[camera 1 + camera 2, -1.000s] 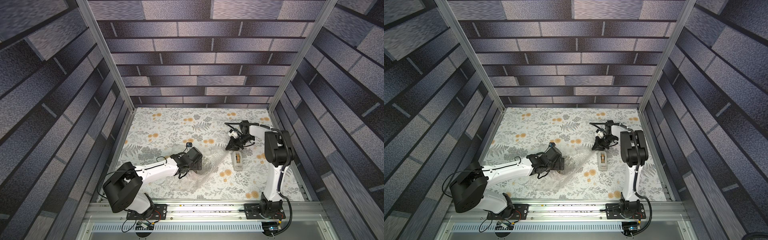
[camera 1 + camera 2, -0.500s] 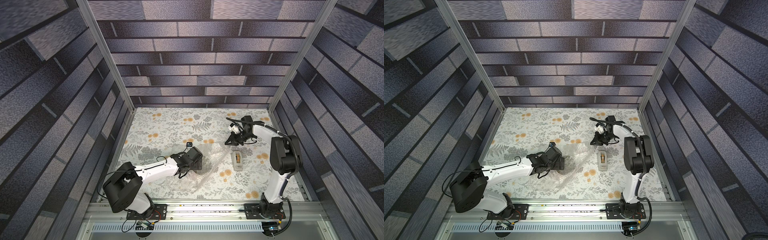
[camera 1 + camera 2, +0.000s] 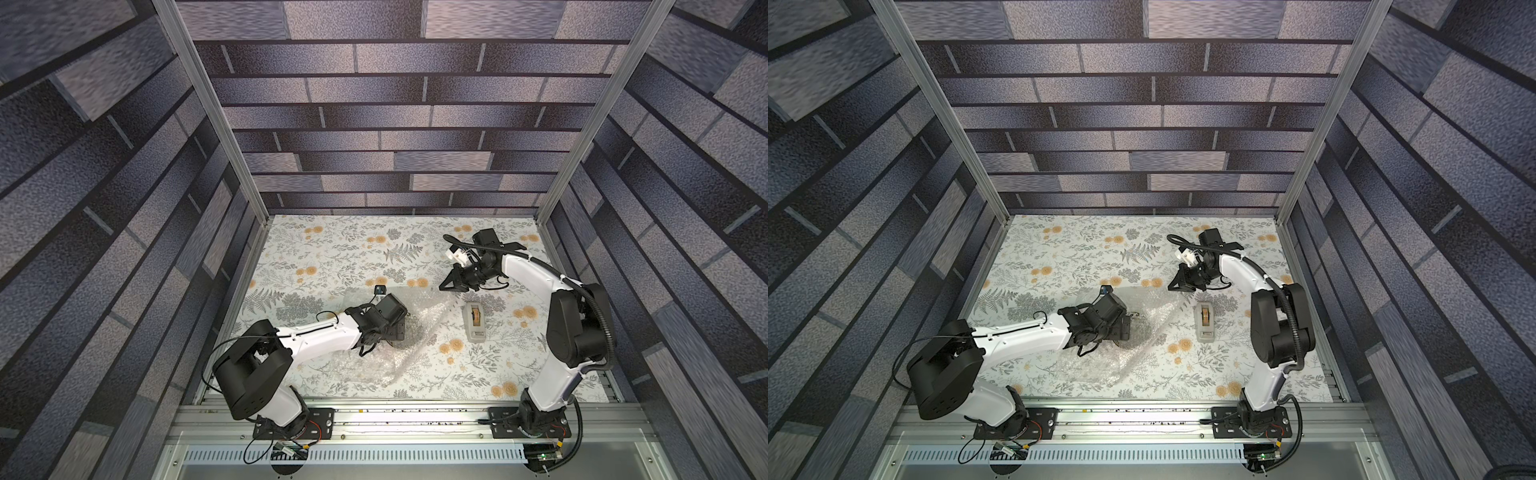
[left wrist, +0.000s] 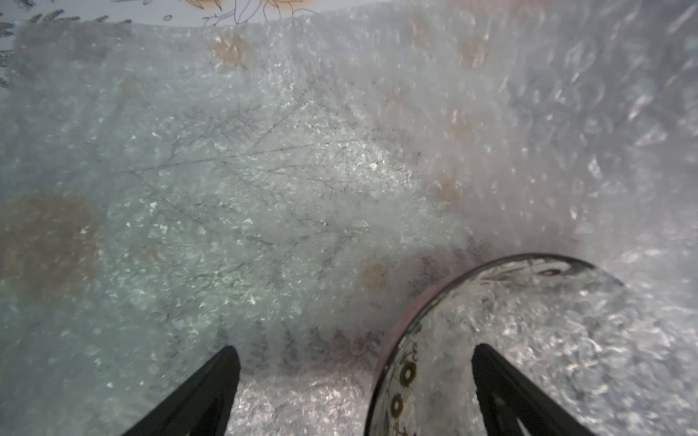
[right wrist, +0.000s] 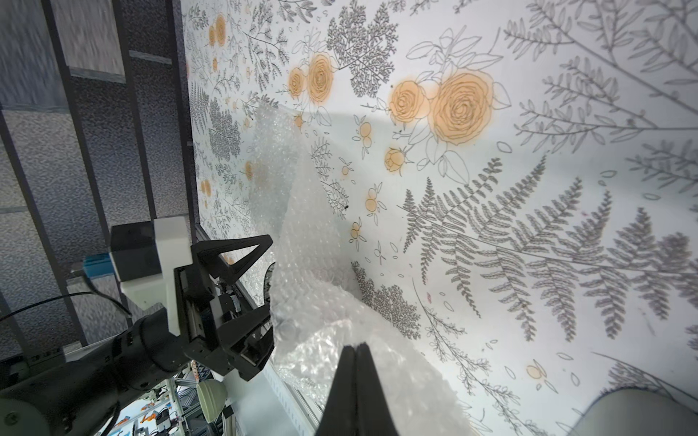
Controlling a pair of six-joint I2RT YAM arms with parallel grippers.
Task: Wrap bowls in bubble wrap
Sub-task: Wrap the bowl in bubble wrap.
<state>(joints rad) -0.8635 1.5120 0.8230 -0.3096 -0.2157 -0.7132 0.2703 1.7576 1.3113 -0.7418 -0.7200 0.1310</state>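
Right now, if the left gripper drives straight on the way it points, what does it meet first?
Probably the bowl: the left gripper has its jaws open astride the rim, one finger over the inside, one outside over the bubble wrap. Depth is unclear, so the wrap could come first.

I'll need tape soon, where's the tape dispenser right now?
In both top views the grey tape dispenser sits right of the bubble wrap, near the right gripper.

Robot test cell, aluminium frame [image 3: 208, 104], printed brick walls [image 3: 415, 83], floral tabletop [image 3: 332, 257]
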